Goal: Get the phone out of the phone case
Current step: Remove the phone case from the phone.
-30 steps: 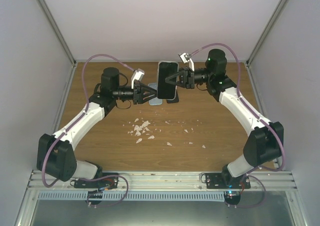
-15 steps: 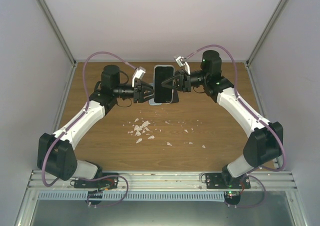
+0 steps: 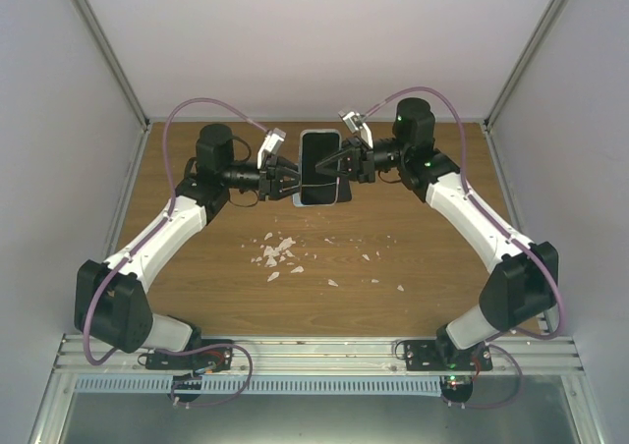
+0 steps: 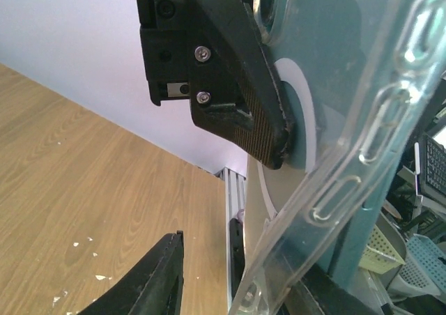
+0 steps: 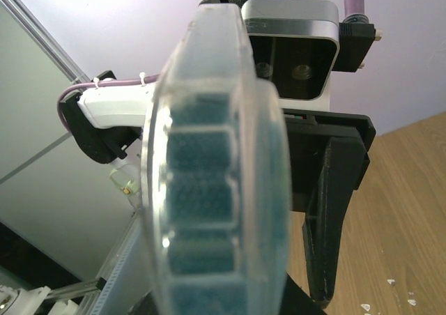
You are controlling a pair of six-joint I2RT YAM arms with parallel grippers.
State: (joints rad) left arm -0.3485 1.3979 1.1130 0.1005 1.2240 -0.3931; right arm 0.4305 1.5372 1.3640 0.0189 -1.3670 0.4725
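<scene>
While your two arms hold it above the wood-grain table, the phone sits inside its clear, glossy phone case (oval button slots moulded along the rim, a white ring on the teal back). Your right gripper pinches the case's edge; your left gripper has its fingers apart around the edge, though you cannot tell whether it grips.

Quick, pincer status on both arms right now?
Left pincer: open, fingers apart around the phone case's edge; no clamp seen.
Right pincer: shut on the phone case's edge.
</scene>
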